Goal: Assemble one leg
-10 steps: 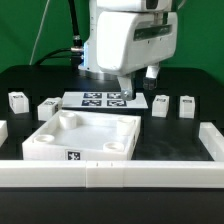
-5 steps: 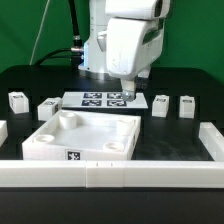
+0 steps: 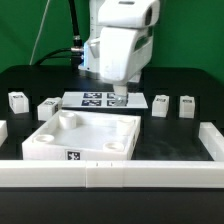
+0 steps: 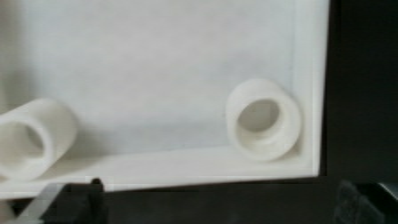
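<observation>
Several small white legs with marker tags lie on the black table: two at the exterior view's left (image 3: 17, 100) (image 3: 47, 107) and two at its right (image 3: 161, 104) (image 3: 187, 104). The large white tray (image 3: 62, 146) with round corner sockets sits in the middle front. My gripper (image 3: 119, 97) hangs above the tray's far edge, over the marker board (image 3: 92, 100), apart from every leg. In the wrist view the gripper (image 4: 217, 205) is open and empty, its dark fingertips (image 4: 71, 200) wide apart above the black table just outside the tray's edge. No leg shows in the wrist view.
A low white wall (image 3: 110, 174) runs along the table's front, with side pieces at the exterior view's right (image 3: 207, 137) and left (image 3: 3, 130). Dark cables (image 3: 60, 50) hang behind the arm.
The gripper has moved toward the exterior view's left and swung to point straight down over the marker board and the tray's far edge. The legs and the tray have not moved.
</observation>
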